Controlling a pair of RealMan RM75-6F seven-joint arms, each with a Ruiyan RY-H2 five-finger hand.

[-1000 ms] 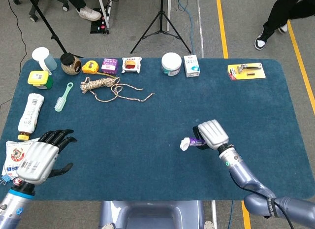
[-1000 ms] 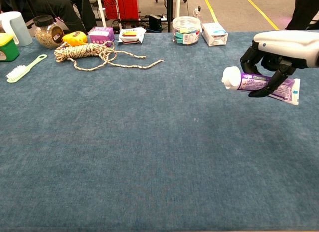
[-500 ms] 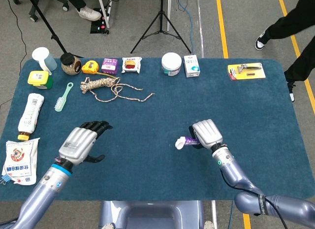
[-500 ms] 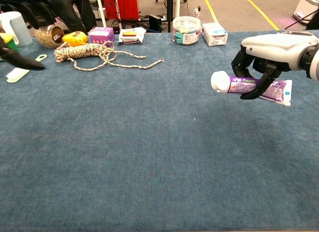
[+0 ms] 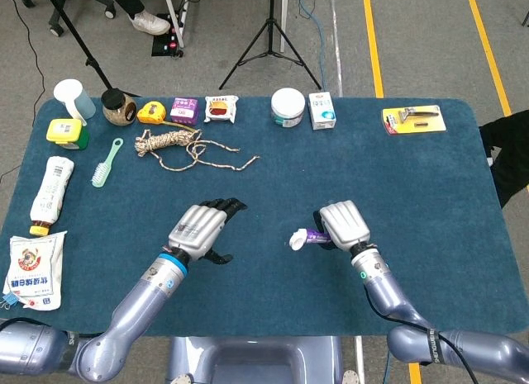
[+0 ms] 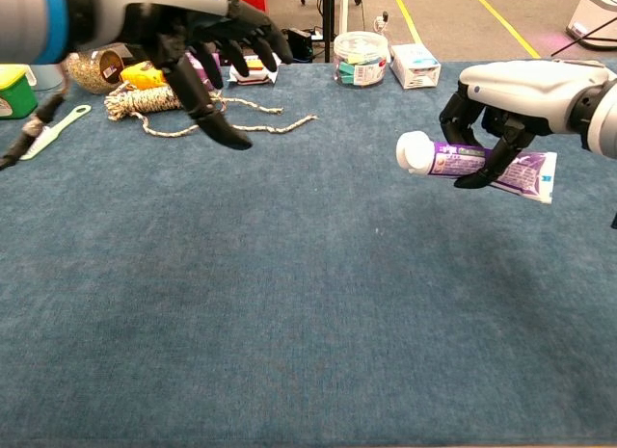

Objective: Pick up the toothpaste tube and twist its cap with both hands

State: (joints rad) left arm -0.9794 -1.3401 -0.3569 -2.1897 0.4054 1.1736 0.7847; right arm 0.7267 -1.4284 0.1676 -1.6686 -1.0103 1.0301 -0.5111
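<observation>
A matt, napped blue cloth (image 6: 289,303) covers the table, under hands shelled in smooth silver-grey plastic, the left hand (image 5: 201,229) with glossy black fingers (image 6: 217,128). The right hand (image 5: 344,223) grips a glossy purple plastic toothpaste tube (image 6: 492,167) with a smooth white cap (image 6: 414,152). A rough braided rope (image 5: 169,143) lies beside a clear jar (image 6: 361,58) and paper-wrapped packets (image 5: 221,109).

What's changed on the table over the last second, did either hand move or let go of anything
The left hand swept from the table's near-left corner in toward the middle, fingers apart, holding nothing, now facing the cap. The right hand carried the toothpaste tube a little leftward toward it, keeping its grip. The rope, brush and jars along the far edge stayed put.
</observation>
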